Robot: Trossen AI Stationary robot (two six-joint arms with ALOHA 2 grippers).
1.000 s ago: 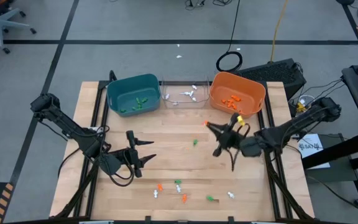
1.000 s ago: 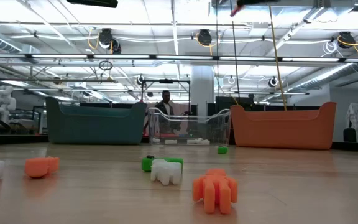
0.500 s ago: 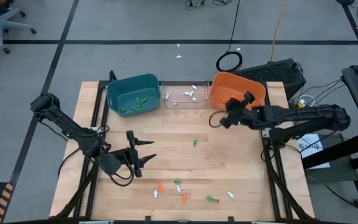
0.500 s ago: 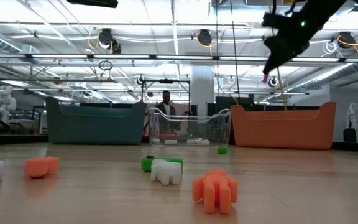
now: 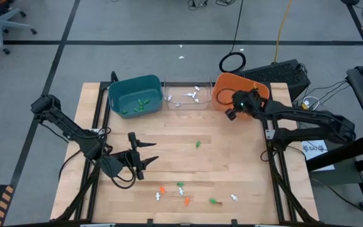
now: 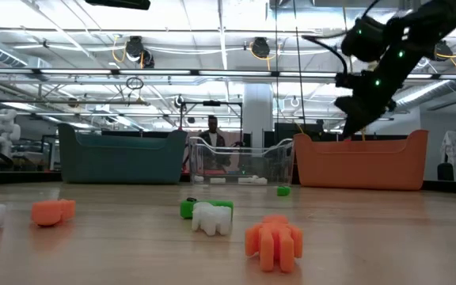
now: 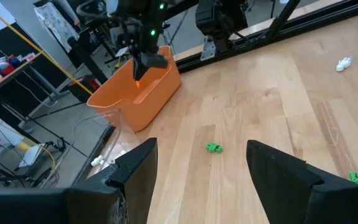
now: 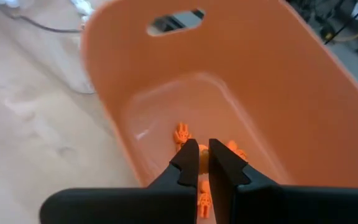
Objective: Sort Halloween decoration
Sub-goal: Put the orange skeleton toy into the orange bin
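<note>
My right gripper (image 5: 231,111) hangs over the near edge of the orange plastic bin (image 5: 257,90), on the side facing the clear bin, and my fingers (image 8: 188,163) are clenched together. In my right wrist view an orange piece shows in the slit beneath the tips, but I cannot tell whether it is pinched there or lying with the small orange plastic trinkets (image 8: 181,133) on the bin floor below. In the low view that gripper (image 6: 353,119) sits just above the orange bin's rim (image 6: 360,142).

The orange bin is the end of a row along the far side of the wooden table (image 5: 169,145): beside it stands the clear plastic bin (image 5: 186,86) with a few white trinkets (image 5: 194,96) inside, and beyond that the teal plastic bin (image 5: 135,96) holding green trinkets (image 5: 142,104).

My left gripper (image 5: 145,160) waits well away from the orange bin, toward the table's opposite side, its fingers (image 7: 134,174) partly open and gripping nothing.

One green trinket (image 5: 198,144) lies alone on the wood between the orange bin and the near edge. Farther from the bin, close to the near edge, a loose scatter of orange, green and white trinkets (image 5: 181,190) lies on the table; the low view shows a white piece (image 6: 211,218) touching a green one, with an orange figure (image 6: 275,241) just beside them.
</note>
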